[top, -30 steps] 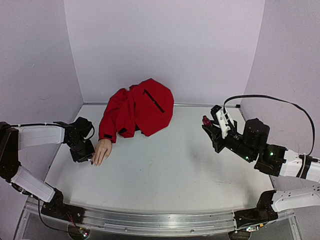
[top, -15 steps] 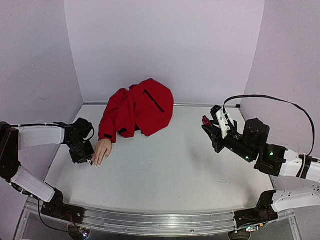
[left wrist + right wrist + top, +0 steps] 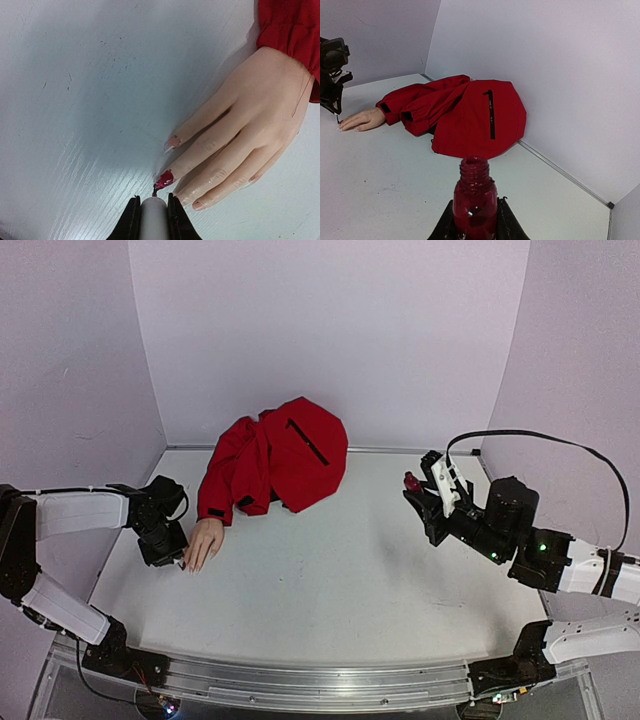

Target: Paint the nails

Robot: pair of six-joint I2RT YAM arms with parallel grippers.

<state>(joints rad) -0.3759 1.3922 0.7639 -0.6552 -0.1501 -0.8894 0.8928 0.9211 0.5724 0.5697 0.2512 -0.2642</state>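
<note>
A beige mannequin hand (image 3: 250, 115) lies palm down on the table, its red sleeve (image 3: 290, 30) at the wrist. One of the nails (image 3: 165, 178) is coated dark red; a neighbouring nail (image 3: 173, 142) and another (image 3: 198, 205) are pale. My left gripper (image 3: 153, 201) is shut on the white brush cap (image 3: 153, 217), and the brush tip touches the red nail. In the top view this gripper (image 3: 168, 545) sits just left of the hand (image 3: 205, 538). My right gripper (image 3: 475, 215) is shut on the open red polish bottle (image 3: 475, 197), held upright above the table at the right (image 3: 412, 481).
The red jacket (image 3: 285, 455) lies bunched against the back wall, its sleeve running down to the hand. Pale walls close in the white table (image 3: 330, 590) at the left, back and right. The right arm (image 3: 520, 530) hangs over the right side.
</note>
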